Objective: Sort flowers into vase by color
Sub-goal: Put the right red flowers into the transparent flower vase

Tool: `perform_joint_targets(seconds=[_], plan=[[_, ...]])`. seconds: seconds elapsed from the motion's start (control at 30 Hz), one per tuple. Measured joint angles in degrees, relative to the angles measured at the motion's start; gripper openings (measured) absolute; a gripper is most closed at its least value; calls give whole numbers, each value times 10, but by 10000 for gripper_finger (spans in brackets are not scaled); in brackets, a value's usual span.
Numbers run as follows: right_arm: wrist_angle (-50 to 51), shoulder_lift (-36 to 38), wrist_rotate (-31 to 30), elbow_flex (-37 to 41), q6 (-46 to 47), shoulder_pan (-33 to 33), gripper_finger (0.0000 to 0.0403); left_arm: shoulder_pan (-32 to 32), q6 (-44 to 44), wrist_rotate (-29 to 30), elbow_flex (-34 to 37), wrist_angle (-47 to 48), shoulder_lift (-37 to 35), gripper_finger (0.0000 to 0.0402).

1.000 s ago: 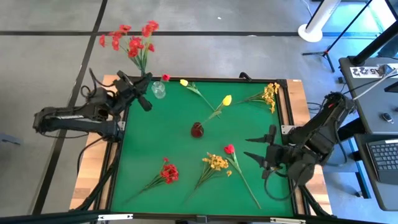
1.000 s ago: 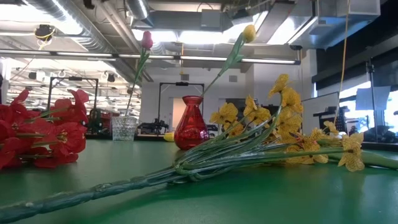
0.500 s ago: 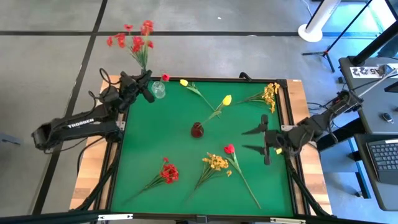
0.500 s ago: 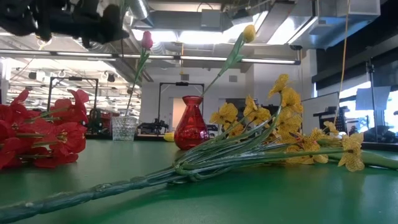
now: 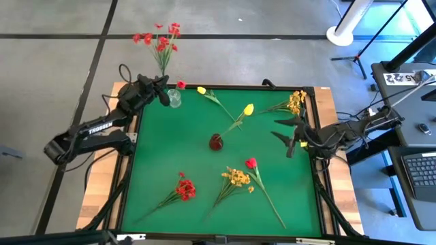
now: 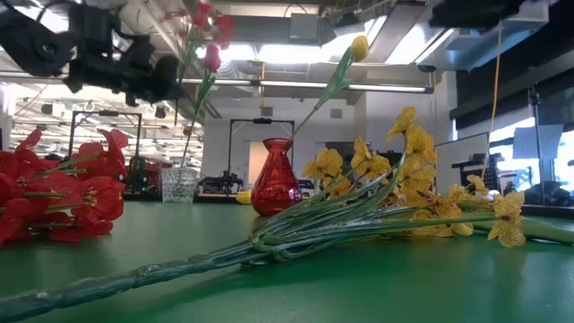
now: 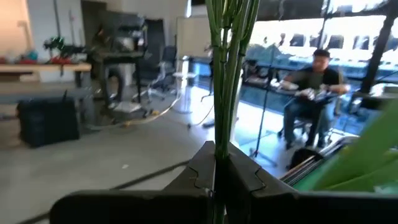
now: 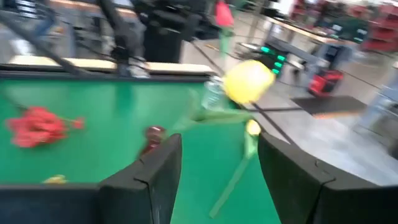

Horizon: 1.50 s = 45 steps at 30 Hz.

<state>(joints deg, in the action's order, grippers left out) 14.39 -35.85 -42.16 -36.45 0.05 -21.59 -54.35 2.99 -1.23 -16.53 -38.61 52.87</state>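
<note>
The left end effector [image 5: 161,93] is closed on the green stems of a bushy red flower spray [image 5: 161,41], which is held above a small clear glass vase [image 5: 174,99] at the far left corner of the green-covered worktop [image 5: 177,150]. The right end effector [image 5: 288,134] is seen with its fingers apart, nothing between them, raised over the worktop's right side. Just ahead of it a yellow tulip-like flower [image 5: 248,109] is found leaning out of a red glass vase [image 5: 216,141].

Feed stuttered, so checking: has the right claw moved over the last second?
Yes. The open right claw has travelled up the table's right side, from beside the red tulip toward the yellow spray.
</note>
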Motion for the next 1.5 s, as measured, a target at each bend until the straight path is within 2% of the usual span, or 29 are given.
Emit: perform_joint_targets(seconds=[0.2,0.57,0.73,1.0,1.33,1.5], plan=[[-3,39,-11,36,16,63,209,-42,31,-49,0,-83,85,4],[-9,50,89,72,29,152,209,-45,41,-60,0,-179,236,4],[-9,50,113,72,31,165,209,-45,28,-60,0,-183,246,4],[-9,50,114,72,31,165,209,-45,13,-59,0,-115,246,7],[-9,50,114,72,31,165,209,-45,6,-38,0,-63,246,51],[-10,50,114,72,31,164,209,-45,-6,-38,-1,-23,242,85]])
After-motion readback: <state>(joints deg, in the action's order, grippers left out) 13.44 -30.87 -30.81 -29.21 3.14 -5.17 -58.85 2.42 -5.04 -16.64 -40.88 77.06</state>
